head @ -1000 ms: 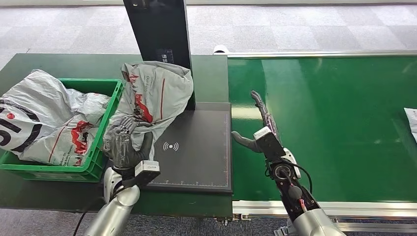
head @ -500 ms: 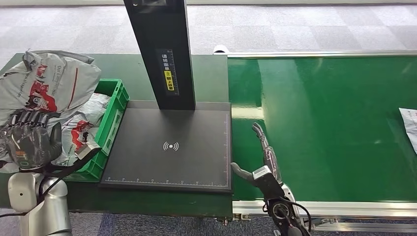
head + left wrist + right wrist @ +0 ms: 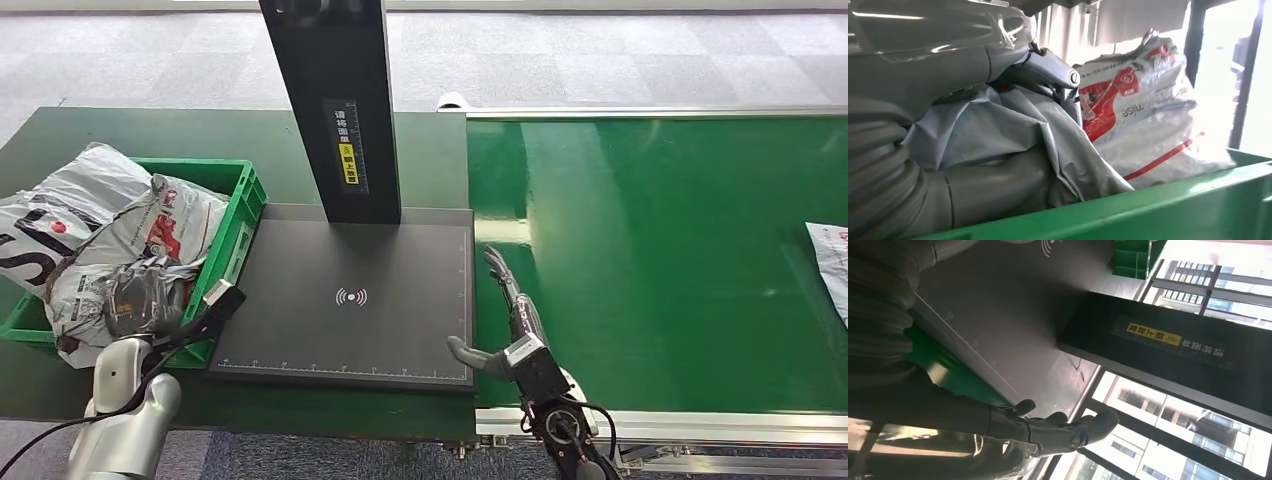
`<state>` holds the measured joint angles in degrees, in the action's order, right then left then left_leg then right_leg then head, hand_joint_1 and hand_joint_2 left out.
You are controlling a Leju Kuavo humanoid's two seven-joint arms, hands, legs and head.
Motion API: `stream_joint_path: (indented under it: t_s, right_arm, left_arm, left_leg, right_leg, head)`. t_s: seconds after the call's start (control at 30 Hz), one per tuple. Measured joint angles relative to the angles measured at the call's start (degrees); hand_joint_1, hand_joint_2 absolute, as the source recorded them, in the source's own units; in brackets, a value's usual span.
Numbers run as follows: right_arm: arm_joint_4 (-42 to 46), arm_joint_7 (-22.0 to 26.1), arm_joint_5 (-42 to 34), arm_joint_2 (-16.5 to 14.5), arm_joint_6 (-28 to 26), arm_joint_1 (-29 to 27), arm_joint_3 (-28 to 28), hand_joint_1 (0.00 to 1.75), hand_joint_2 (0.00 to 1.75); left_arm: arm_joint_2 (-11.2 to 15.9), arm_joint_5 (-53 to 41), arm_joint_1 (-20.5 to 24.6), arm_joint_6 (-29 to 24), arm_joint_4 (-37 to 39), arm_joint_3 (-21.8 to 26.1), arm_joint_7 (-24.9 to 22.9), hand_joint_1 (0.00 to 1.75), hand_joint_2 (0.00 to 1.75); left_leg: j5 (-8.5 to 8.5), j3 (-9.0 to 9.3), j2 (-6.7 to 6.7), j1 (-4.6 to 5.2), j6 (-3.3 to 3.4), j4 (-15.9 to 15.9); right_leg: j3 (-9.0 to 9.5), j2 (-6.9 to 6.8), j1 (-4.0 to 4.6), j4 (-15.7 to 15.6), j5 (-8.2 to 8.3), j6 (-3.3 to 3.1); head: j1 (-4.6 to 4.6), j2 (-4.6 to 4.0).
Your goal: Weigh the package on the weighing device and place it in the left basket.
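While the left hand [image 3: 135, 300] sits low inside the green basket [image 3: 243, 203], its fingers are wrapped in the grey plastic of the package [image 3: 160, 225], which lies in the basket against another white bag [image 3: 55, 215]. From the left wrist view, the thumb [image 3: 993, 185] presses under a fold of the package [image 3: 1128, 115] and the darker fingers [image 3: 1048, 70] curl over it from the other side, so the hand grips the package just behind the basket wall [image 3: 1158, 210]. The scale [image 3: 345, 300], a dark flat plate with a wireless mark, lies bare on the counter [image 3: 130, 135] just beside the basket, with its black post [image 3: 340, 100] standing at the far edge. At the seam between scale and green belt [image 3: 650, 250], the right hand [image 3: 510, 320] is open, fingers stretched forward and thumb out toward the scale, holding nothing. From the right wrist view, its fingers [image 3: 1068, 432] show extended and apart. Another package [image 3: 830, 265] lies at the belt's far right edge.
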<state>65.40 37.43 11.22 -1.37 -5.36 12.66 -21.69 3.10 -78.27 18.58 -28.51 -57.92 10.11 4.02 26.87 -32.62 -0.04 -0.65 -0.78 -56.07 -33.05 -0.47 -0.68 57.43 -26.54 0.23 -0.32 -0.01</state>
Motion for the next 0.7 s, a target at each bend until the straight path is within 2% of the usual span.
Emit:
stream_joint_path:
  t_s: [0.03, 0.13, 0.17, 0.23, 0.3, 0.37, 0.43, 0.5, 0.57, 0.7]
  right_arm:
    - [0.09, -0.54, -0.09, -0.20, 0.03, 0.69, 0.13, 0.00, 1.75]
    - [0.11, -1.51, -0.82, -0.45, 1.02, 2.70, 0.74, 0.00, 1.75]
    - [0.05, -1.66, -1.03, -0.47, 1.50, 3.35, 0.89, 0.00, 1.75]
    - [-0.14, -1.72, -1.09, -0.51, 2.08, 4.54, 0.99, 0.00, 1.75]
    - [-0.28, -1.55, -0.81, -0.57, 2.22, 5.40, 1.09, 0.00, 1.75]
    - [-0.33, -1.25, -0.40, -0.57, 2.22, 6.03, 1.17, 0.00, 1.75]
    - [-0.33, -0.95, -0.07, -0.59, 2.19, 6.70, 1.17, 0.00, 1.75]
    - [-0.32, -0.71, 0.05, -0.62, 2.13, 7.39, 1.17, 0.00, 1.75]
    - [-0.32, -0.45, -0.21, -0.63, 2.05, 7.88, 1.19, 0.00, 1.75]
    - [-0.31, -0.25, -1.45, -0.64, 2.64, 8.31, 1.23, 0.00, 1.75]
  left_arm:
    - [-0.03, 1.19, -0.01, 0.17, -0.22, -1.32, 0.29, 1.59, 1.75]
    - [-0.41, 3.29, -0.01, -0.93, -0.77, -4.28, 0.19, 0.28, 1.75]
    - [-0.67, 3.73, -0.04, -2.33, -0.97, -5.13, 0.05, 0.00, 1.75]
    - [-1.60, 4.87, -0.52, -6.37, -1.94, -6.41, 0.55, 0.00, 1.75]
    - [-3.23, 7.00, -1.54, -9.71, -4.40, -6.44, 4.28, 0.00, 1.75]
    - [-5.80, 10.37, -2.35, -11.07, -8.09, -4.58, 13.00, 0.00, 1.75]
    - [-9.22, 14.54, -2.56, -11.49, -11.55, -0.58, 24.77, 0.00, 1.75]
    - [-12.62, 18.30, -2.63, -11.63, -14.45, 4.00, 33.10, 0.00, 1.75]
    - [-15.11, 21.04, -2.78, -11.65, -17.32, 7.03, 35.46, 0.00, 1.75]
    - [-17.94, 23.65, -3.22, -11.66, -22.97, 9.33, 35.87, 0.00, 1.75]
  left_leg:
    - [-0.04, -0.01, -0.14, 0.02, 0.05, 0.00]
    - [-0.15, -0.03, -0.65, 0.07, 0.21, -0.01]
    - [-0.17, -0.04, -0.74, 0.08, 0.24, -0.01]
    - [-0.19, -0.08, -0.71, 0.10, 0.28, -0.03]
    - [-0.17, -0.10, -0.56, 0.11, 0.29, -0.07]
    - [-0.15, -0.13, -0.49, 0.14, 0.31, -0.09]
    - [-0.13, -0.14, -0.46, 0.16, 0.30, -0.10]
    - [-0.10, -0.14, -0.39, 0.14, 0.28, -0.09]
    - [-0.09, -0.14, -0.33, 0.09, 0.26, -0.09]
    - [-0.10, -0.14, -0.31, 0.03, 0.25, -0.07]
  right_leg:
    - [0.03, -0.16, -0.02, 0.00, -0.02, 0.03]
    - [0.13, -0.66, -0.11, -0.01, -0.08, 0.12]
    - [0.18, -0.75, -0.14, -0.01, -0.08, 0.13]
    - [0.24, -0.75, -0.17, -0.01, -0.06, 0.16]
    - [0.20, -0.60, -0.18, -0.03, -0.01, 0.21]
    - [0.16, -0.49, -0.18, -0.06, 0.02, 0.24]
    - [0.12, -0.47, -0.18, -0.07, 0.02, 0.25]
    - [0.08, -0.41, -0.15, -0.08, 0.02, 0.25]
    - [0.04, -0.35, -0.10, -0.07, 0.02, 0.24]
    - [0.04, -0.34, -0.03, -0.06, 0.01, 0.23]
  head:
    - [-0.01, 0.00]
    - [0.00, 0.01]
    - [0.01, 0.00]
    - [0.03, 0.00]
    - [0.03, 0.00]
    - [0.03, 0.00]
    - [0.03, -0.01]
    - [0.02, -0.01]
    - [0.01, -0.01]
    - [0.01, -0.01]
